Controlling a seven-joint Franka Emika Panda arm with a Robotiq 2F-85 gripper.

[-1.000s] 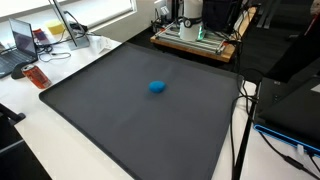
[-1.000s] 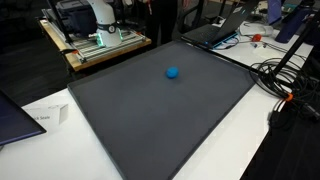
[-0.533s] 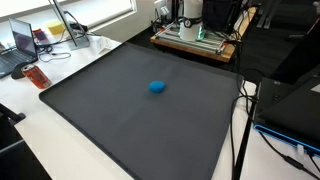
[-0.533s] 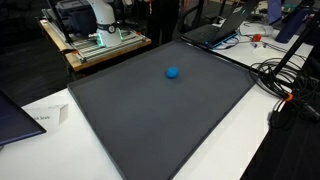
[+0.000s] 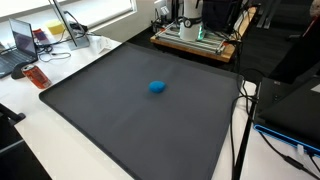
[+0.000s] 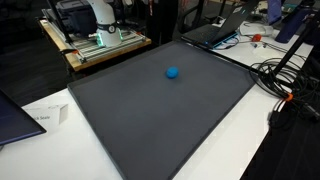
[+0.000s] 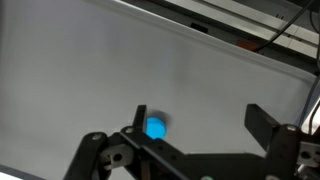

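Note:
A small blue ball [image 5: 157,87] [image 6: 173,72] lies on a large dark grey mat [image 5: 120,125] [image 6: 150,125] in both exterior views. In the wrist view the ball [image 7: 155,127] sits far below, just inside the left finger [image 7: 141,115] of my gripper [image 7: 200,116]. The gripper is open wide, high above the mat, with nothing between its fingers. Neither exterior view shows the gripper; only the robot's white base [image 5: 190,12] [image 6: 100,15] appears at the far edge of the mat.
The mat lies on a white table [image 5: 40,130]. A wooden platform [image 5: 195,40] carries the robot base. A laptop [image 5: 22,40] and a red object [image 5: 37,76] sit off one side, and cables [image 6: 285,80] and another laptop [image 6: 215,30] off the opposite side.

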